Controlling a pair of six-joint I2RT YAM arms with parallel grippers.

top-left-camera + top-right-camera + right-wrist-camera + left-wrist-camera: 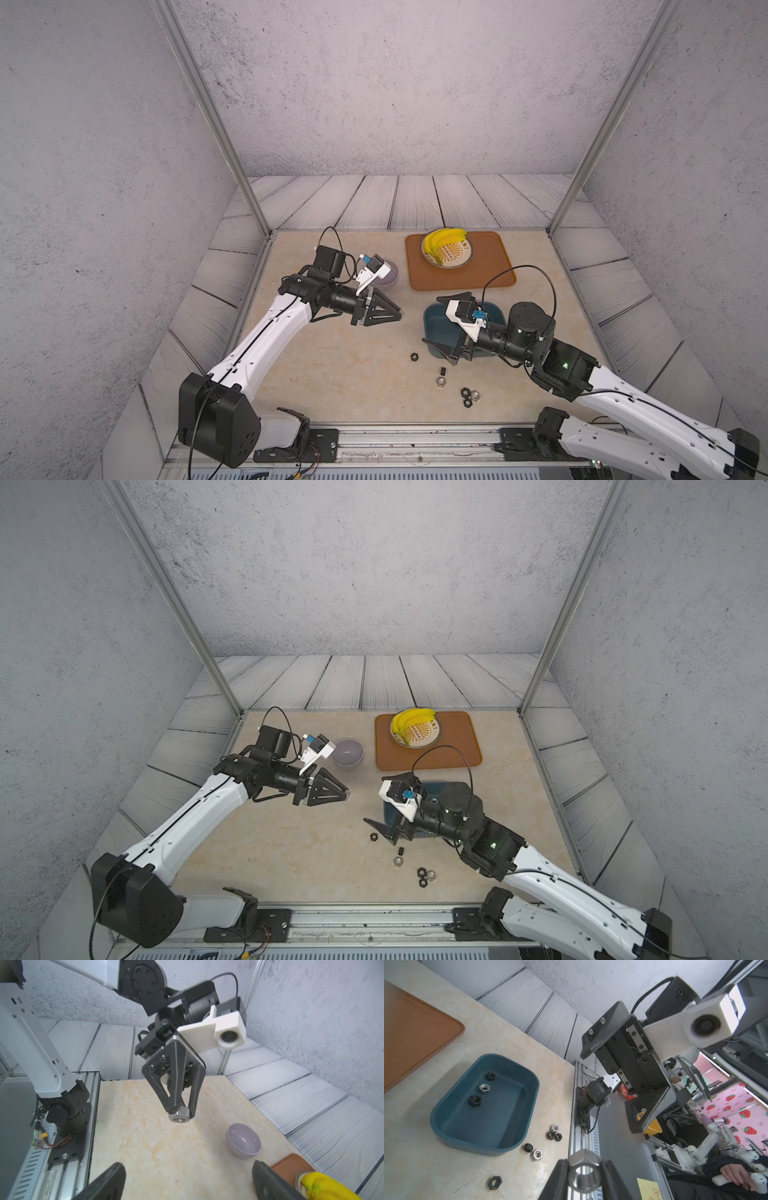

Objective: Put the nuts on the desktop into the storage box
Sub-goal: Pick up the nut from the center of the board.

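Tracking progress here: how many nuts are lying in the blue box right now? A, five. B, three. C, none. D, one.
B: the left wrist view shows three nuts lying in the blue box, two black and one silver, while a further silver nut is pinched in the left claw.

In both top views the right arm (519, 332) covers much of the storage box (436, 328); in a top view the left wrist camera (376, 266) hides half the lilac bowl (392, 276). The silver nut (584, 1169) in the left tool (400, 313) is a mere speck there.
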